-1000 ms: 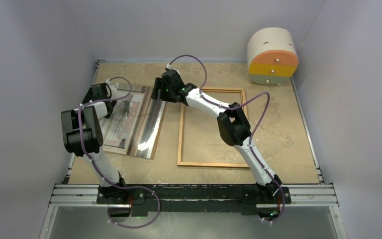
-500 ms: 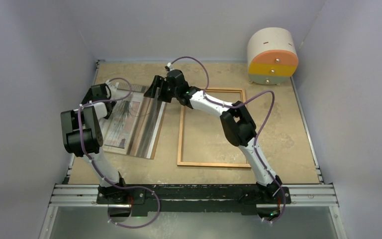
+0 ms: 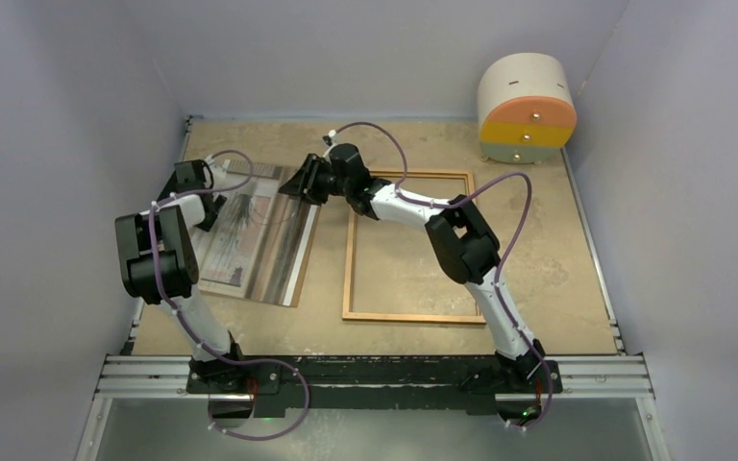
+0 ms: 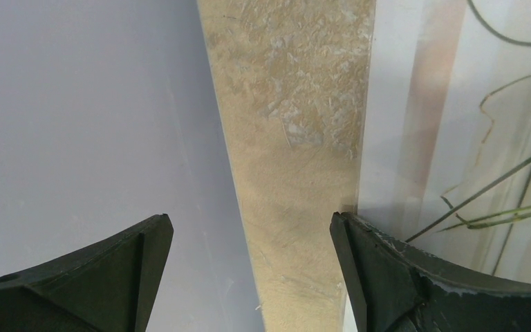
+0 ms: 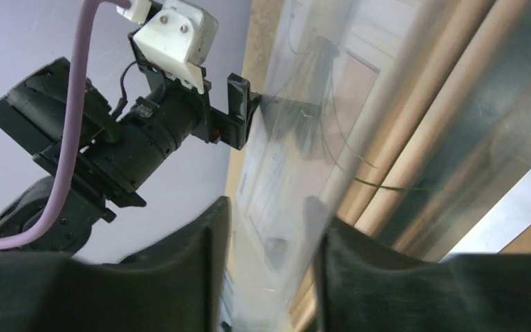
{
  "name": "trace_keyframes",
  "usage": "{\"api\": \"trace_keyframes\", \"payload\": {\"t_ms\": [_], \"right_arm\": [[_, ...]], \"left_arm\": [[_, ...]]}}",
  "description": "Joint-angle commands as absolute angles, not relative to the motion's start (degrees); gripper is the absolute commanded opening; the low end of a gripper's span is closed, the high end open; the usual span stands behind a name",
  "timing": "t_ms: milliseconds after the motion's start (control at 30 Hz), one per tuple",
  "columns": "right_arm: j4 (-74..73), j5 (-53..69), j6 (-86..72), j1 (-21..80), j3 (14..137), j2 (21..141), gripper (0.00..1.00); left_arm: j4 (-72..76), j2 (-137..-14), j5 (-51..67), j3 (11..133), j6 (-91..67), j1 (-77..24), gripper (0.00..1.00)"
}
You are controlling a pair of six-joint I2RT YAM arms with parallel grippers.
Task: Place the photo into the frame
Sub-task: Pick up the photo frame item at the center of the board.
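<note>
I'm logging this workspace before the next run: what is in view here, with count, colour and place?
photo: one, pale glossy print with a plant, left part of the table, beside the frame.
frame: one, orange-brown, flat at the table's centre, tabletop showing through it.
round drawer cabinet: one, beige with orange, yellow and grey drawer fronts, far right corner.
table: one, mottled tan, between pale lilac walls.
left arm: one, black and white, purple cable, near left.
right arm: one, same colours, crossing the frame.
left gripper: one, black, open at the photo's left edge.
right gripper: one, black, fingers above the photo's far right part; grip unclear.
</note>
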State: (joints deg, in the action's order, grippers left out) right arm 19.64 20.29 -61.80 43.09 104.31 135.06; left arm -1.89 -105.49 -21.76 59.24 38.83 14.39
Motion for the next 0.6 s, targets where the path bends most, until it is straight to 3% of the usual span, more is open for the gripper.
{"api": "trace_keyframes", "payload": {"t_ms": [0, 67, 133, 333, 567], "right_arm": [[16.51, 19.92, -60.16, 43.33, 104.91, 130.29, 0.32], [12.67, 20.16, -58.87, 43.05, 106.76, 130.43, 0.12], [9.13, 21.24, -57.28, 42.31, 107.98, 129.54, 0.00], [-2.39, 23.22, -49.58, 37.70, 99.82, 117.18, 0.00], [-8.09, 26.68, -40.60, 22.42, 72.01, 93.69, 0.00]], "left_arm": [[-17.55, -106.41, -14.41, 61.14, 37.84, 16.53, 0.95], [-20.50, -104.81, -13.28, 64.76, 37.87, 18.34, 0.97], [-23.92, -102.74, -11.93, 68.67, 38.29, 19.97, 1.00], [-33.57, -95.61, -5.99, 76.23, 38.00, 20.08, 1.00], [-35.56, -89.66, -6.17, 69.95, 35.74, 7.42, 1.00]]}}
